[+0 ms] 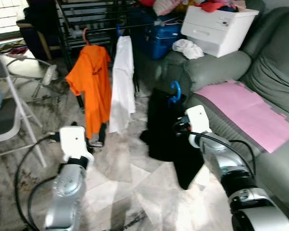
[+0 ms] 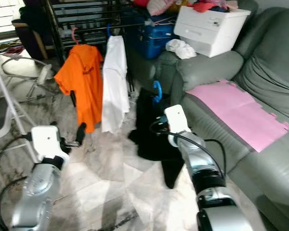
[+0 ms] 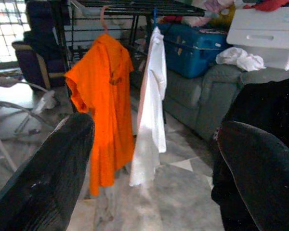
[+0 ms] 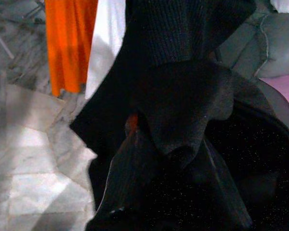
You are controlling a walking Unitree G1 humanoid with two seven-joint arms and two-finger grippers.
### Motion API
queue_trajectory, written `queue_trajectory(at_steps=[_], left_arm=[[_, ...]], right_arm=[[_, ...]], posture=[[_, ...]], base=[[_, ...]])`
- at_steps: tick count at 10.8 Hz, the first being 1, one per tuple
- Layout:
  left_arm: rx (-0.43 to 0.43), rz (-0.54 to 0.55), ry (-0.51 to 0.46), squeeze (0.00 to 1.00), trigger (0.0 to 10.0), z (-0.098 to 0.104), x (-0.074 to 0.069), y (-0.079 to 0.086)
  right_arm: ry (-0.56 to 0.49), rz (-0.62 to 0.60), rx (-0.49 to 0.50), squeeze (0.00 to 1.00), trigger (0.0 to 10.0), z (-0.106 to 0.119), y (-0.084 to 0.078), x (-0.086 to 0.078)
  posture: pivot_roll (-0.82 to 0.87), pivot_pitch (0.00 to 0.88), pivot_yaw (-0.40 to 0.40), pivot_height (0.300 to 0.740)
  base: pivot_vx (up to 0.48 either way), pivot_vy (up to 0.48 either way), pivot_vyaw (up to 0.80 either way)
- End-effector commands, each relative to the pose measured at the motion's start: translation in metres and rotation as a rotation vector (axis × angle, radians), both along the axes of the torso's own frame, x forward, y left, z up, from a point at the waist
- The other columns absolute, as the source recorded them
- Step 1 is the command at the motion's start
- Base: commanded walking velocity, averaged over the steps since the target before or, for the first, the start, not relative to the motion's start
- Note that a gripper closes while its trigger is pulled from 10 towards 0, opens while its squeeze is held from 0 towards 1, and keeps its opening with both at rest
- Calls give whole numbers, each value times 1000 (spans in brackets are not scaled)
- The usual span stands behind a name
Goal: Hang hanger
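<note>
I have the black metal drying rack (image 1: 94, 19) ahead across the marbled floor, with the grey sofa (image 1: 260, 72) on my right. An orange shirt (image 1: 90, 84) and a white shirt (image 1: 122, 82) already hang side by side from the rack's front rail, so free rail beside the white one looks like my target. The black garment on its blue plastic hanger (image 1: 175, 93) dangles from my right gripper (image 1: 180, 126), jaws clamped into the cloth near the hook so it hangs clear of the floor. My left gripper (image 2: 79, 132) waits low, jaws spread wide and empty.
</note>
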State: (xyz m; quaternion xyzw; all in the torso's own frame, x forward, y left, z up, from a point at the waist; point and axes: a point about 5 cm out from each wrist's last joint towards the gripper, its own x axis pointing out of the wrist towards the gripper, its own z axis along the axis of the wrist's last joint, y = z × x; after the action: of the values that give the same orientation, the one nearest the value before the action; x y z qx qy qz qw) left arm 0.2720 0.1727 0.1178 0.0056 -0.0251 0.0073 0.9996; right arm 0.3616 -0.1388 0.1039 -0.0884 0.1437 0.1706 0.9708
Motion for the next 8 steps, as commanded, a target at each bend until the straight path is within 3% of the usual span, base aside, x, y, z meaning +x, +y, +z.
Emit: queue_trajectory(at_steps=[1,2,3,4,8], left_arm=[[3,8,22,1000,10000,-3,2,0],[7,15,27,1000,10000,-4,3,2],[9,14,31,573,10000,-4,4,2],[13,11,37,0,10000,-5,6,1],[27,30,35,0,10000,-2,14,5]], right_arm=[[-45,-9,15,0,7608,11,-3,2],[-44,-5,16,0,10000,10,-1,1],[-41,-7,20,0,10000,9,-1,1],[-41,-13,30,0,10000,9,-1,1],[-77,-2,49,0,10000,16,4,2]], posture=[[-6,33,-33,740],[-5,30,-31,740],[-5,27,-29,740],[-6,20,-22,740],[-11,19,-19,740]], base=[[0,-300,0],[0,-330,0],[0,-334,0],[0,-326,0],[0,-354,0]])
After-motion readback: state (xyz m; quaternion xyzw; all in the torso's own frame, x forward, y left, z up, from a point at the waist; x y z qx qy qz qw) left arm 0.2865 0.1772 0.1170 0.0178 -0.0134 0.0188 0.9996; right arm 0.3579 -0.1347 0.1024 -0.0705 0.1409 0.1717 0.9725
